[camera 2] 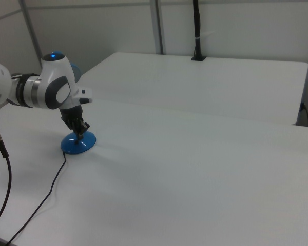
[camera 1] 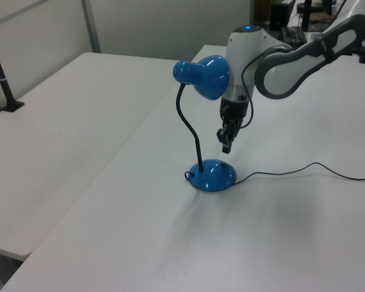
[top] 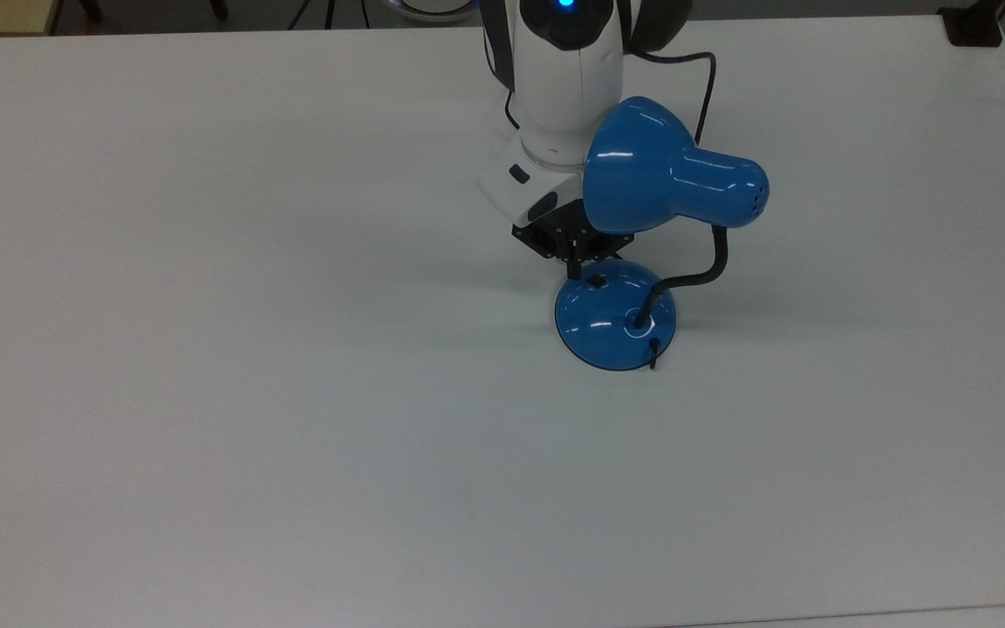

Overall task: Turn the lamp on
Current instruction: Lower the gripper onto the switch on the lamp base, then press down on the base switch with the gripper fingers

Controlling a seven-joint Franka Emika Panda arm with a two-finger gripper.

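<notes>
Lamp (top: pixel 642 187): blue, set on white table (top: pixel 206 392), toward the top view's right of centre; shade bent over on gooseneck, unlit. Switch (top: pixel 595 281): small black, on domed base (top: pixel 611 323), side facing arm. Gripper (top: pixel 574 266): hung just above base edge, beside switch, tucked under shade; fingers drawn together w/ nothing held, judged so a narrow tip can press. Cord (camera 1: pixel 304 169): trailed off across table, clear of approach
</notes>
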